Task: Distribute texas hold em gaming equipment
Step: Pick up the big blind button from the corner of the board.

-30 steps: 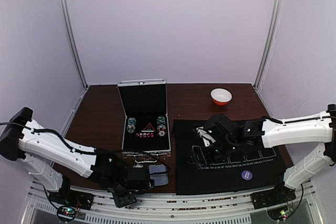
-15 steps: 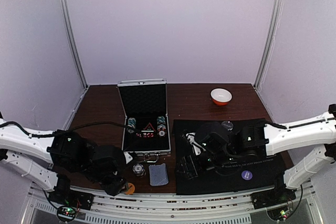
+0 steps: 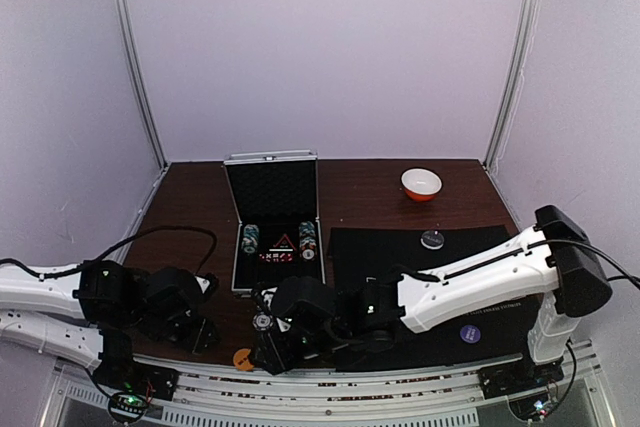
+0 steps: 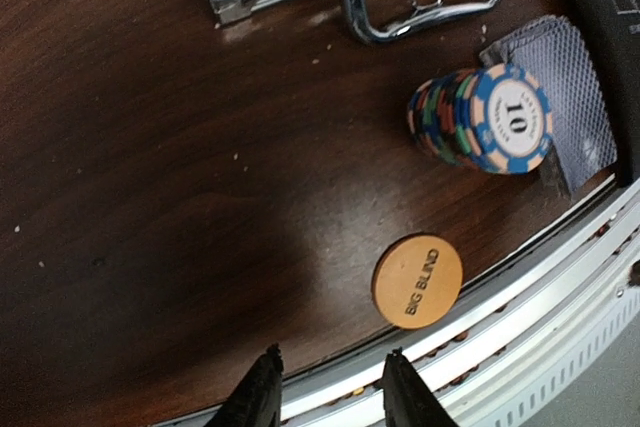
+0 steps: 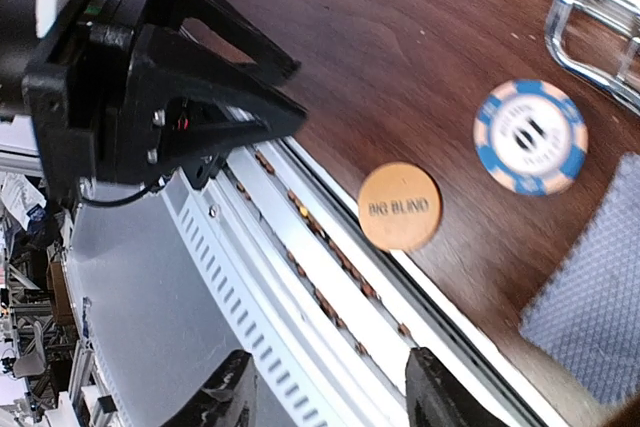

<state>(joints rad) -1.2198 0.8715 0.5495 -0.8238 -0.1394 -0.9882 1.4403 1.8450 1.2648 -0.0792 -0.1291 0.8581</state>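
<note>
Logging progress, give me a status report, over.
Left hand open, empty. Right hand open, empty, near orange disc. Disc lies free by chip stack. Nothing blocking.

Top external: fixed, high and behind, facing down and forward over the whole table (image 3: pixel 190 197). Left wrist, right wrist: close, steep downward views of its near edge, sharing the orange disc (image 4: pixel 418 281) (image 5: pixel 399 206) and chip stack (image 4: pixel 490 119) (image 5: pixel 531 137).

The left arm (image 3: pixel 35 297) and right arm (image 3: pixel 480 282) wore white shells over black joints (matte, boxy housings). A thin black cable (image 3: pixel 160 233) looped off the left. The left end effector (image 4: pixel 330 392) and right end effector (image 5: pixel 325 392) had black tapered fingers.
</note>
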